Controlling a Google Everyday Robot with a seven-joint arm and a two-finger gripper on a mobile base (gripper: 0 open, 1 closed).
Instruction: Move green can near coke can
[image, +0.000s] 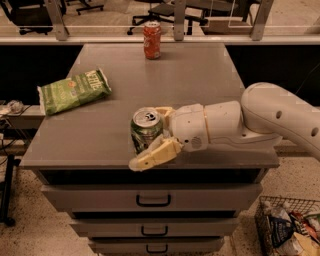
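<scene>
While the claw (146, 137) lies low over the tabletop (200, 75) with its fingers (152, 156) spread wide and nothing clamped, the green can (146, 127) stands upright in the gap between them, close to the near edge. One finger sits just behind the can's rim and the other slants across in front of its base. Whether either one touches the can I cannot tell. The step in hand looks like the grasp itself, and doing it well probably means closing slowly and evenly, so that neither finger shoves the can sideways or off that edge before the other meets it. A grip around the middle of the body, not the rim, should keep the can from tipping. A small lift before travel seems wiser than dragging it. The coke can (152, 40) stands well beyond the claw's rear finger, at the far edge and nearly straight back, so the carry is a plain push away. The chip bag (74, 91) lies off past the fingertips and should stay clear of that path. On arrival, the green can should be set down just beside the coke can without bumping it.
</scene>
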